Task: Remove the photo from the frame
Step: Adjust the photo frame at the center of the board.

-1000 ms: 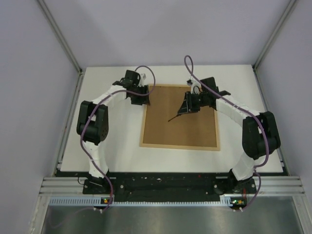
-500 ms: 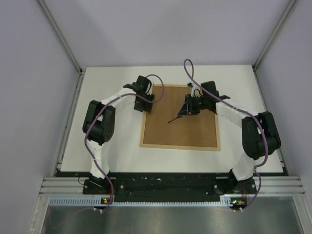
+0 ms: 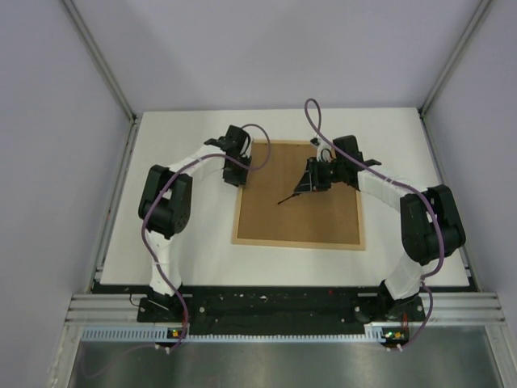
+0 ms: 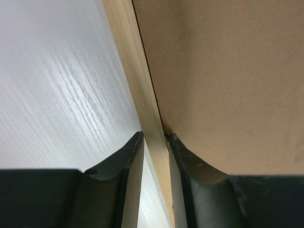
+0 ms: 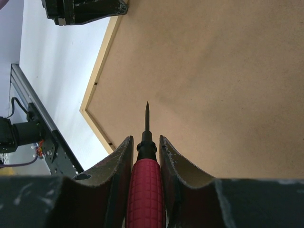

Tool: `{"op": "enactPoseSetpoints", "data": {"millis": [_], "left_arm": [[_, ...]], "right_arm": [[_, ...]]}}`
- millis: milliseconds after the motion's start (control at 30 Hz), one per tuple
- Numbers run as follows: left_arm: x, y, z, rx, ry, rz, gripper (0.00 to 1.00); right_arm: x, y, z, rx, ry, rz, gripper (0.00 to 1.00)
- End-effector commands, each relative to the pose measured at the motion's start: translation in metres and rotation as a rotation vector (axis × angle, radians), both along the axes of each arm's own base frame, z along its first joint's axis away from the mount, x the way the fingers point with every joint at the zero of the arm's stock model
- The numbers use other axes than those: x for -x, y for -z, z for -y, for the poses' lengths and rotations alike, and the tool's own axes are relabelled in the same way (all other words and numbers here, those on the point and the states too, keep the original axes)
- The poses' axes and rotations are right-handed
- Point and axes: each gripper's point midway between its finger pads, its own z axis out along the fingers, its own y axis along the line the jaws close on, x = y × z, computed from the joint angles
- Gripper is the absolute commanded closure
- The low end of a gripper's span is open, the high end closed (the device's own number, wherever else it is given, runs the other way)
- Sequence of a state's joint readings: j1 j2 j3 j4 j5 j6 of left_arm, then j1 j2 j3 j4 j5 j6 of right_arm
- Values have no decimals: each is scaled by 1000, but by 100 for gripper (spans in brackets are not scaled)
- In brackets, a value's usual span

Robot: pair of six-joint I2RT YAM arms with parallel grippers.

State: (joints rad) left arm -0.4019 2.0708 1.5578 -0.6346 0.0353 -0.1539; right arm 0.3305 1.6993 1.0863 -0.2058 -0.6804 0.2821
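The right gripper (image 5: 146, 140) is clamping a red-handled pick (image 5: 146, 190), whose thin black tip is pointing out low over the brown backing board (image 3: 307, 218). The left gripper (image 4: 154, 137) is straddling the frame (image 4: 138, 80) at its left rim, one finger on the table side and one on the board side; whether it is squeezing the rim is unclear. The frame is lying face-down in the middle of the white table (image 3: 210, 250).
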Motion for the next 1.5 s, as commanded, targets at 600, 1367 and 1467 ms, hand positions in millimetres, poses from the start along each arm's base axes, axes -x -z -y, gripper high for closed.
{"op": "enactPoseSetpoints", "data": {"millis": [600,1367,1467], "left_arm": [[3,-41,10,386,-137,61,100],[-10,-53,-6,403,-175,39,43],[-6,-49,-3,302,-149,60,40]], "right_arm": [[-4,-9,-4,-37,-17,49,100],[-24,-20,-10,-47,5,64,100],[-20,-19,-8,-46,5,70,100]]}}
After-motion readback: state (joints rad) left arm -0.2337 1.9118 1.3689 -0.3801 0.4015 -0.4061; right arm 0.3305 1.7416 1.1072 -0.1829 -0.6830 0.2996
